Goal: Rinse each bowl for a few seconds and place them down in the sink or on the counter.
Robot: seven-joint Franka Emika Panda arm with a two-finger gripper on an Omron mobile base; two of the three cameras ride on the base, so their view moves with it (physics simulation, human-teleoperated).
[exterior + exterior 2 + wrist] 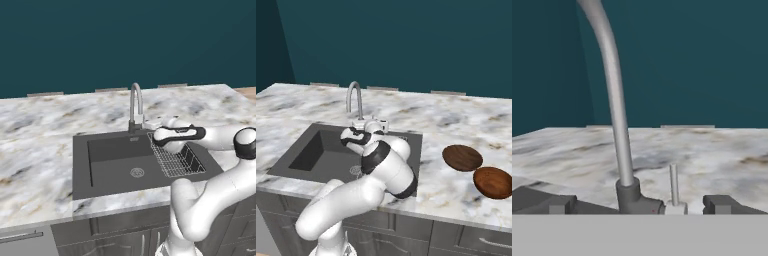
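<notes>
Room: flat dark teal wall behind, a darker teal wall meeting it at 9 o'clock in the right base view. Marble-patterned table (40, 130), white-grey with tan veins, runs full width over grey cabinets (120, 235).

Sink (115, 162) is a dark grey recessed basin, slightly right of centre in the left base view, round drain (137, 172) on its floor. Curved silver faucet (135, 102) stands at the basin's 12 o'clock edge. Wire rack (175, 159) sits in the basin's right part.

White arm reaches over the rack toward the faucet base. Pincer (639, 206): fingertips (724, 204) stand wide apart low in the hand view, nothing between them, faucet stem (614, 95) and a thin upright lever (673, 184) just ahead.

Bowls: far bowl (462, 157) and near bowl (493, 182), both reddish-brown, rest on the table at 3 o'clock of the sink, well apart from it, just beside each other; touching or not, cannot tell.
</notes>
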